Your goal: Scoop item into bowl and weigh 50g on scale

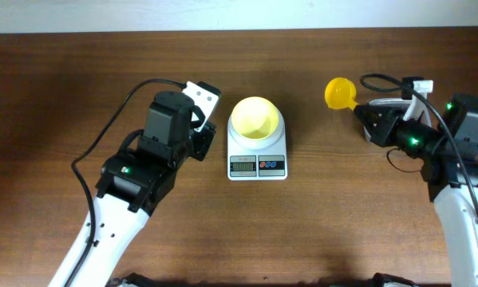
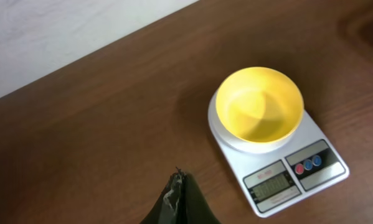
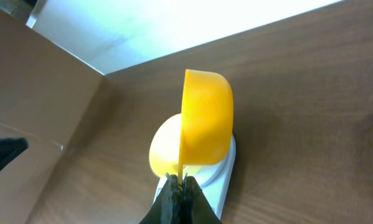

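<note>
Overhead, the pale-yellow bowl (image 1: pixel 254 118) sits on the platform of the white scale (image 1: pixel 258 166) at the middle of the brown tabletop (image 1: pixel 63 80), with the scale's display and buttons on its near edge. The left fingers (image 2: pixel 185 202) are pressed together with nothing between them, just left of the scale. Well to the right, the right fingers (image 3: pixel 174 202) are clamped on the handle of a yellow scoop (image 1: pixel 339 92), its cup toward the scale.
</note>
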